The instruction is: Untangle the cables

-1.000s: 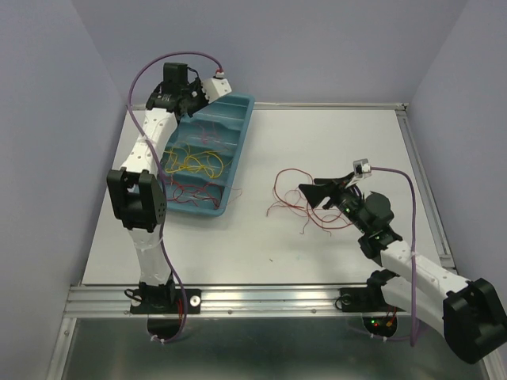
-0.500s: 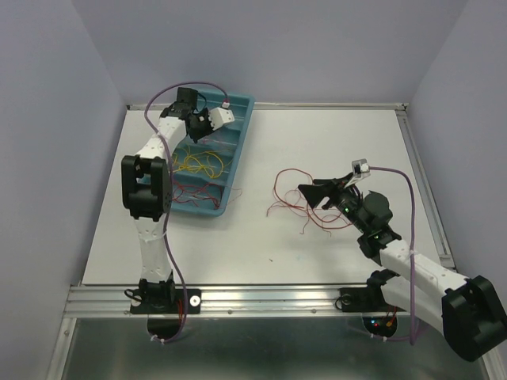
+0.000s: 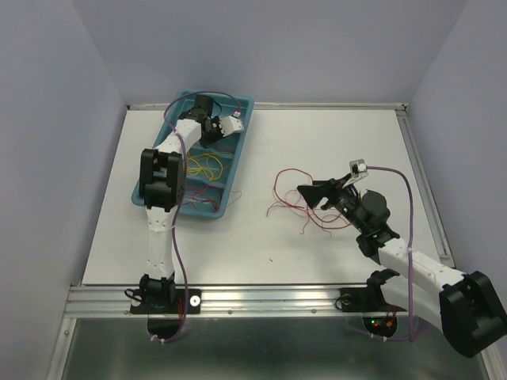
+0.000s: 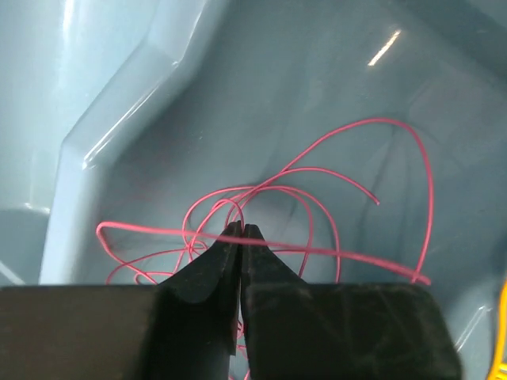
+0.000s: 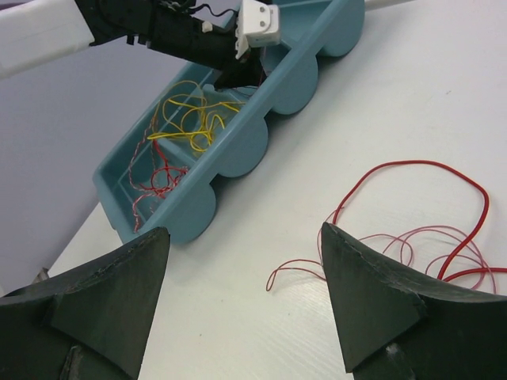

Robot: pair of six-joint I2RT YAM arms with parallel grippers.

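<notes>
Left fingers [image 4: 207, 273] together, right fingers [image 5: 372, 293] apart.
Red cables [image 4: 313, 169] loop at the left tips; loose cables [image 5: 432, 164] lie beyond the right.

Soft, even light from above fills the top view; the white bench [image 3: 333, 142] is bright without burning out, and shadows under the arms are faint. In the left wrist view, glare streaks the glossy tray [image 4: 119, 103], the red cables [image 4: 379, 120] cast dim, soft shadows, and the left gripper [image 4: 240, 229] jaws sit dark and slightly blurred. The right gripper [image 5: 244, 229] jaws look shaded and soft.
</notes>
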